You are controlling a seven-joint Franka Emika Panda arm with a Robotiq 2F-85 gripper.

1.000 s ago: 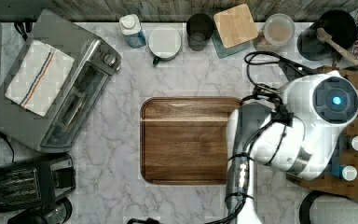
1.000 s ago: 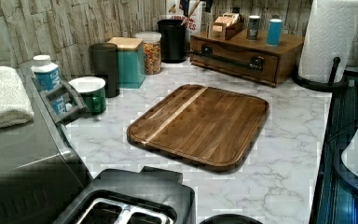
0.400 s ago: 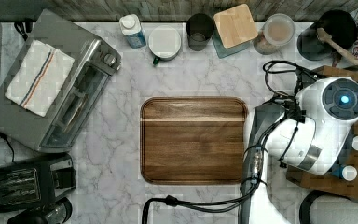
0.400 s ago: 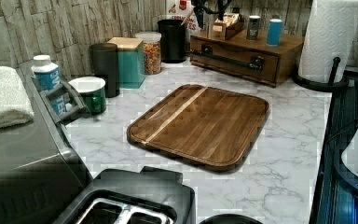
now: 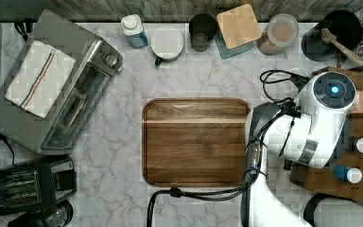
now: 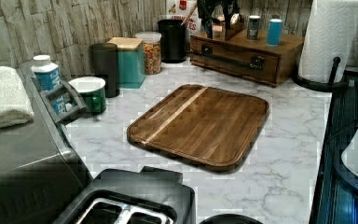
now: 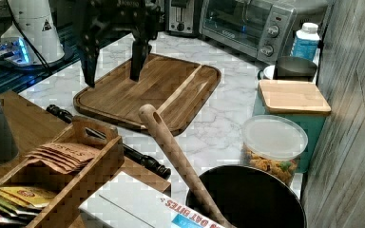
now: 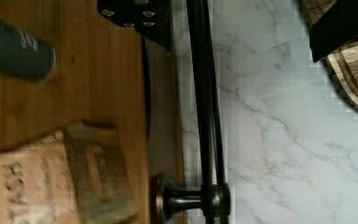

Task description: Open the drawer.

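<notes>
The wooden cabinet [image 6: 279, 51] stands at the back of the counter in the left view. Its drawer [image 6: 235, 60] sits flush with the cabinet front and carries a long black bar handle [image 6: 228, 57]. My gripper [image 6: 219, 16] hangs just above the cabinet's front edge, open, with nothing between its fingers. In the right view the gripper [image 7: 114, 71] shows two dark fingers [image 7: 137, 59] spread wide, above the handle [image 7: 133, 154]. In the wrist view the handle [image 8: 205, 93] runs between the two fingertips [image 8: 340, 23], apart from both.
A flat wooden tray [image 5: 196, 142] lies mid-counter beside the cabinet. On the cabinet top stand a tea-bag box [image 7: 62, 175] and small bottles [image 6: 274, 31]. A black pot with a wooden spoon [image 7: 176, 161], canisters [image 6: 130, 60], a toaster oven [image 5: 61, 90] and a paper-towel roll [image 6: 333, 42] ring the counter.
The arm has moved a little toward the top view's right, over the cabinet. In the left view the gripper has come into sight above the drawer and lowered.
</notes>
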